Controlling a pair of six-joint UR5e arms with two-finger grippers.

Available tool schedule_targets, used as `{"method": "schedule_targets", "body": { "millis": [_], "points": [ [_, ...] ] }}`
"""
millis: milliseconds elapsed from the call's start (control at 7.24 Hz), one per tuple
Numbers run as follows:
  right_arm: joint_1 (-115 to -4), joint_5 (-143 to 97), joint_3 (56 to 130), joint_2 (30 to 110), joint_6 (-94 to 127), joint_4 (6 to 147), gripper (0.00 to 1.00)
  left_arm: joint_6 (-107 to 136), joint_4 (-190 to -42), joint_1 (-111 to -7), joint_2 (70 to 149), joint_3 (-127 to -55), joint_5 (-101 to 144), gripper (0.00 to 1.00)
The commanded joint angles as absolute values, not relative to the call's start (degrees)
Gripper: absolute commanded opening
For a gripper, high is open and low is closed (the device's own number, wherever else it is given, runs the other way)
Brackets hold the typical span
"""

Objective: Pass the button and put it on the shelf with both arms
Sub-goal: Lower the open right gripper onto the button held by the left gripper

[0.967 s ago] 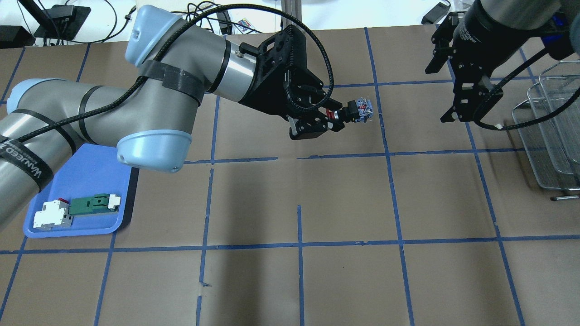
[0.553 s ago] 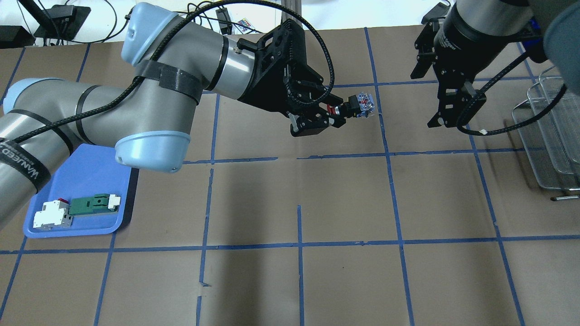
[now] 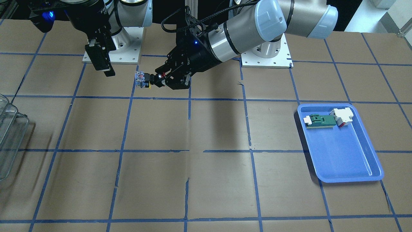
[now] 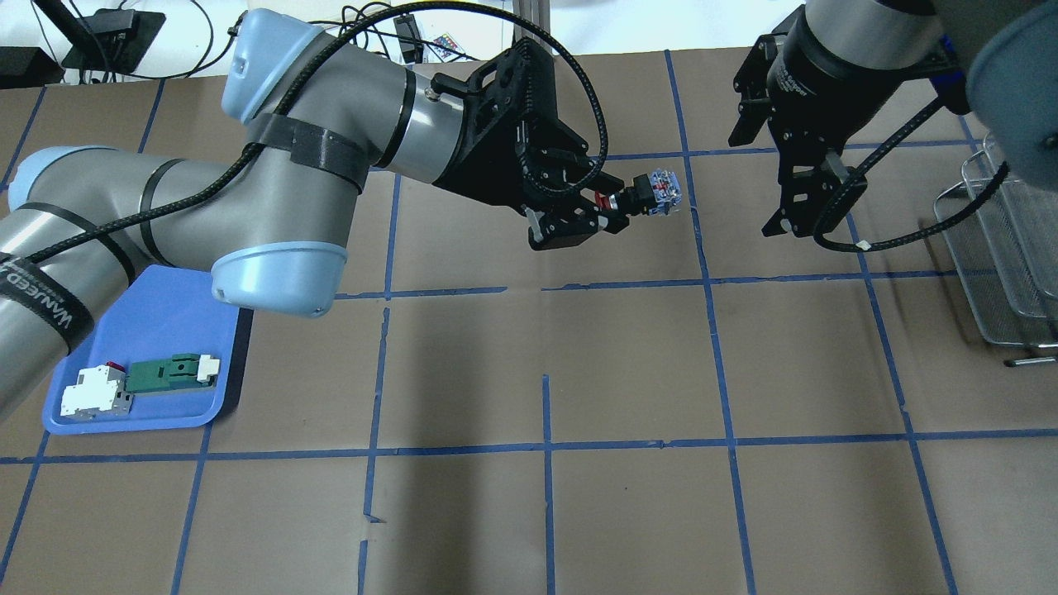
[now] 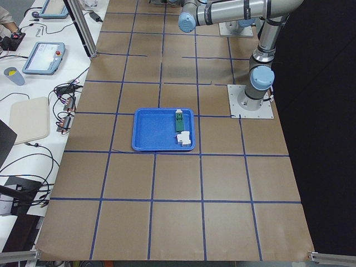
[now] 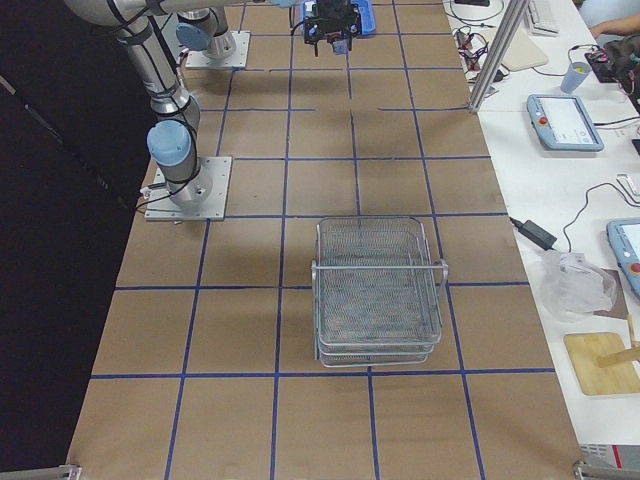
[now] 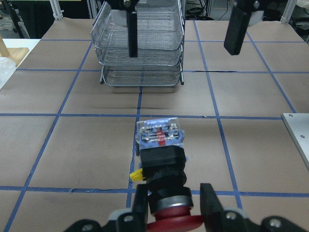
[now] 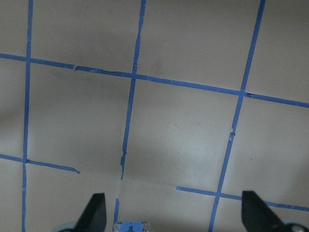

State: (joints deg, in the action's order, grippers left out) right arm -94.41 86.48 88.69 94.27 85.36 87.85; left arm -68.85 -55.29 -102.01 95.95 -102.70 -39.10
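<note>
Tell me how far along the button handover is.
Done: the button is off the table, clamped at its red-cap end by the left gripper, with its blue-clear block pointing outward. In hand: the open right gripper hangs beside the button, apart from it and not touching. Left: the handover itself, then setting the button on the wire shelf.

Silver-grey tubular arms, lt-blue joint caps, braided blk cable, blk straps.
</note>
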Motion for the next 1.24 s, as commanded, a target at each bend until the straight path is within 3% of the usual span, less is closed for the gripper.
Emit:
{"method": "schedule_targets", "body": {
  "millis": [0, 1106],
  "points": [
    [-94.92, 85.7, 88.68, 93.61, 87.1, 88.5, 1.0, -68.21, -55.28, -102.13, 95.89, -102.31, -39.11, 0.0],
    [-99.23, 85.69, 88.42, 90.35, 89.21, 92.2, 1.0, -68.03, -55.28, -102.13, 95.8, -102.3, -39.11, 0.0]
  ]
}}
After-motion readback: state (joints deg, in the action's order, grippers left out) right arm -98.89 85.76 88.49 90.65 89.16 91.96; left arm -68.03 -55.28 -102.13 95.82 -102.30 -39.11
